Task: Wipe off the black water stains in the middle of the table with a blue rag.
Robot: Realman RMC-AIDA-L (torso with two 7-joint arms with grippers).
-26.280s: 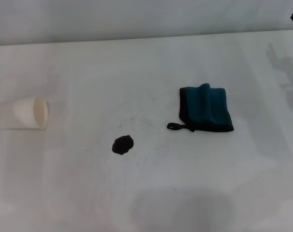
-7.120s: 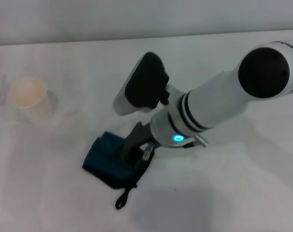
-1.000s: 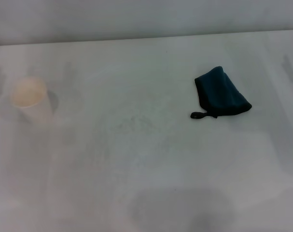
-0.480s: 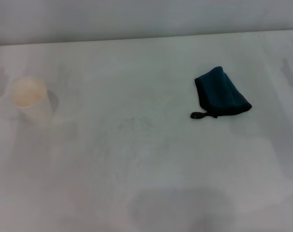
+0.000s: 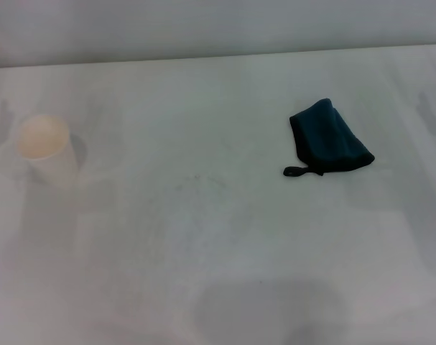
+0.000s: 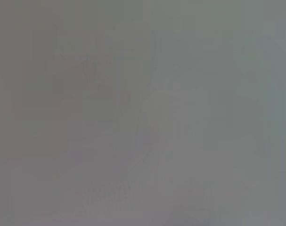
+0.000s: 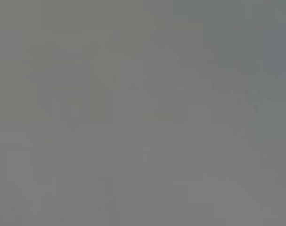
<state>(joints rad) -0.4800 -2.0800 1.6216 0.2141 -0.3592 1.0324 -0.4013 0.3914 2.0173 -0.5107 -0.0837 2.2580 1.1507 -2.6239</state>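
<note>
White table [image 5: 225, 266] looks clean | blue rag [image 5: 328, 138] lies alone | we see 0 grippers, can't tell their state | maybe faint specks stay if we stop.

The tabletop [image 5: 218, 259] fills almost all of the head view, and a wall runs along its far edge. Two things lie on it, well apart from each other. The rag [image 5: 328, 138] lies on the right side, toward the back. Its small loop [image 5: 295, 171] sticks out from its near left corner and rests flat on the tabletop. The paper cup [image 5: 48, 149] stands upright on the far left side, with its open mouth facing up. Between the cup and the rag, near the middle of the tabletop, sit a few faint specks [image 5: 197, 180]. The two wrist views show only a plain blur.
</note>
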